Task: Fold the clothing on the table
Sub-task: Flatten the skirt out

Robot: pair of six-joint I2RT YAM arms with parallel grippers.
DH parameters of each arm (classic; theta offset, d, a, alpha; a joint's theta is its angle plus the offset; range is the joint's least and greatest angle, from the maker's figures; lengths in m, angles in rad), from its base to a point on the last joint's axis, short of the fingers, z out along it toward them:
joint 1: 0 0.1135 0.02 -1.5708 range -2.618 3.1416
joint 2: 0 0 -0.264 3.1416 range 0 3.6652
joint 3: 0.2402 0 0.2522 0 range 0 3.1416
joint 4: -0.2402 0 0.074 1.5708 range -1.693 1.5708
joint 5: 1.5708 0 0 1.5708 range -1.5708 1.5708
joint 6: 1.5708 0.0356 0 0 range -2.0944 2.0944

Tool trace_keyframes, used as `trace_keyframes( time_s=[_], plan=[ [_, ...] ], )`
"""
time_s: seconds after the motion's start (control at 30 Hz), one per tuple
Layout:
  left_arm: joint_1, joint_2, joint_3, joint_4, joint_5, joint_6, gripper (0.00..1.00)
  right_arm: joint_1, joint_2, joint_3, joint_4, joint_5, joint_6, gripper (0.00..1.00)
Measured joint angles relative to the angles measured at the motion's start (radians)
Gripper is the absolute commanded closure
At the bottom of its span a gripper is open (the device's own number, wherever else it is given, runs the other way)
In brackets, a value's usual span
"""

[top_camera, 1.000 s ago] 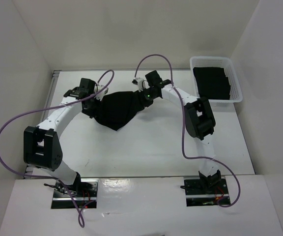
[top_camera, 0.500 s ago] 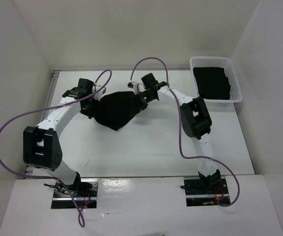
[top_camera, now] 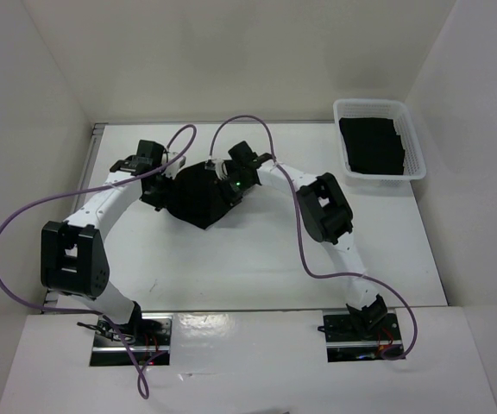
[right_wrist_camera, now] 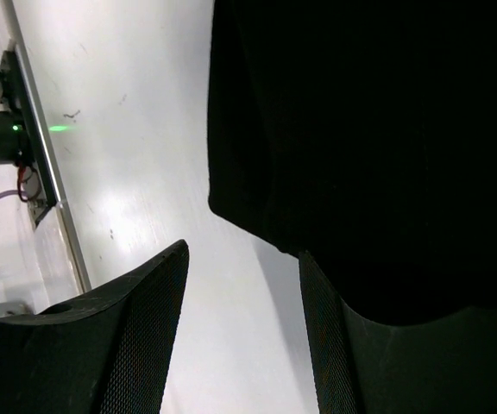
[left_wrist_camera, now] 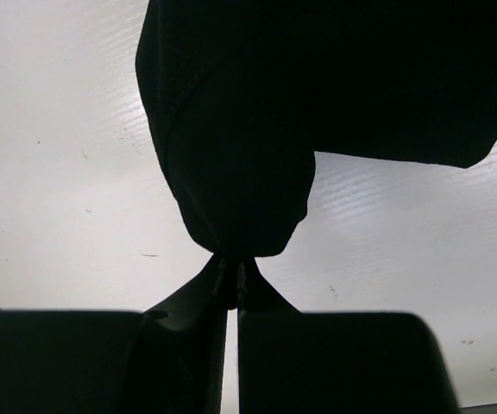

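The clothing is a black bunched heap on the white table, at the back between the two arms. My left gripper is at its left edge. In the left wrist view this gripper is shut on a pinched fold of the clothing, which hangs from the tips. My right gripper hovers over the heap's right side. In the right wrist view it stands open with bare table between its fingers, and the clothing overlaps the right finger's tip.
A white lattice basket with dark folded fabric inside stands at the back right corner. White walls enclose the table on three sides. Purple cables loop off both arms. The table's metal rail runs along the left of the right wrist view.
My right arm has swung left over the clothing, and now hides part of the heap, which has stayed about where it was. The left arm has barely moved.
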Motion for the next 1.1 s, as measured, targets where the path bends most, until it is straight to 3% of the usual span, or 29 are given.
trace_keyframes(
  time_s=[1.1],
  plan=[
    [0.007,0.0,-0.003,0.005,0.0,0.001,1.0,-0.054,0.026,0.038,-0.014,0.036,-0.011,0.41]
  ],
)
